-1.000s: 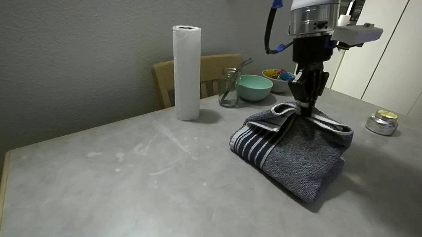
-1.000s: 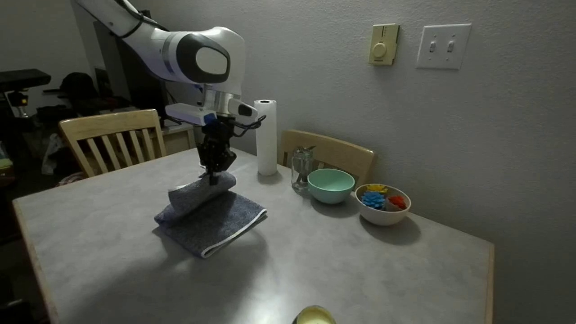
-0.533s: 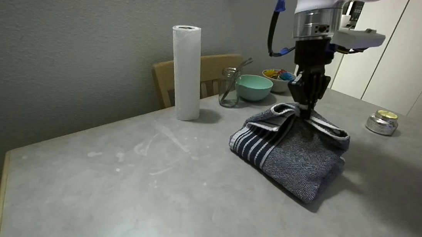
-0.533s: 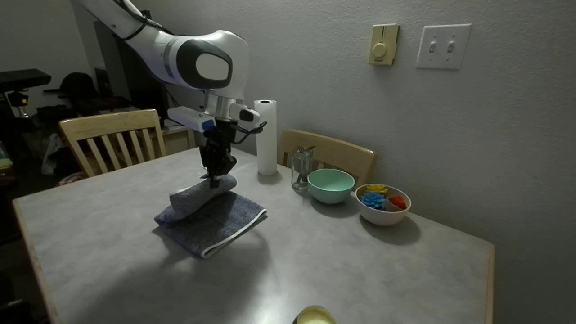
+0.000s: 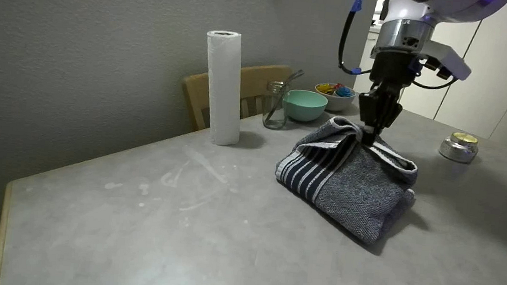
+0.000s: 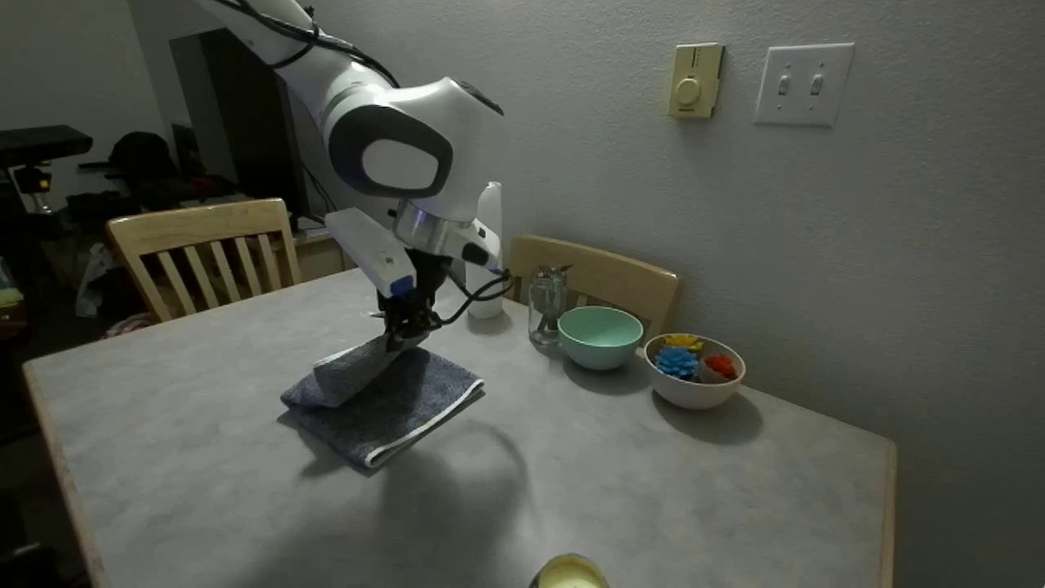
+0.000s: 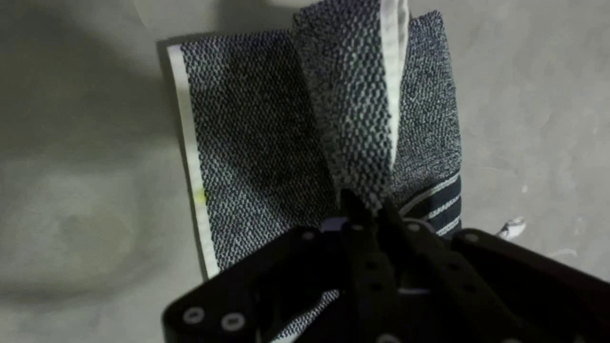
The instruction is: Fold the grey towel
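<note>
Wall switches [image 6: 804,84], towel stripes [image 5: 304,177]: different views

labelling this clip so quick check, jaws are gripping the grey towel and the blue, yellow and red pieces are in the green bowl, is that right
Not quite: the blue, yellow and red pieces are in the white bowl, not the green bowl beside it, as both exterior views show. The jaws do grip the grey towel.

Open tabletop [image 5: 133,233] beside towel [image 5: 355,194] — paper roll [image 5: 224,88], jar [image 6: 546,306], bowls [image 6: 600,349] toward wall [image 6: 571,147]
</note>
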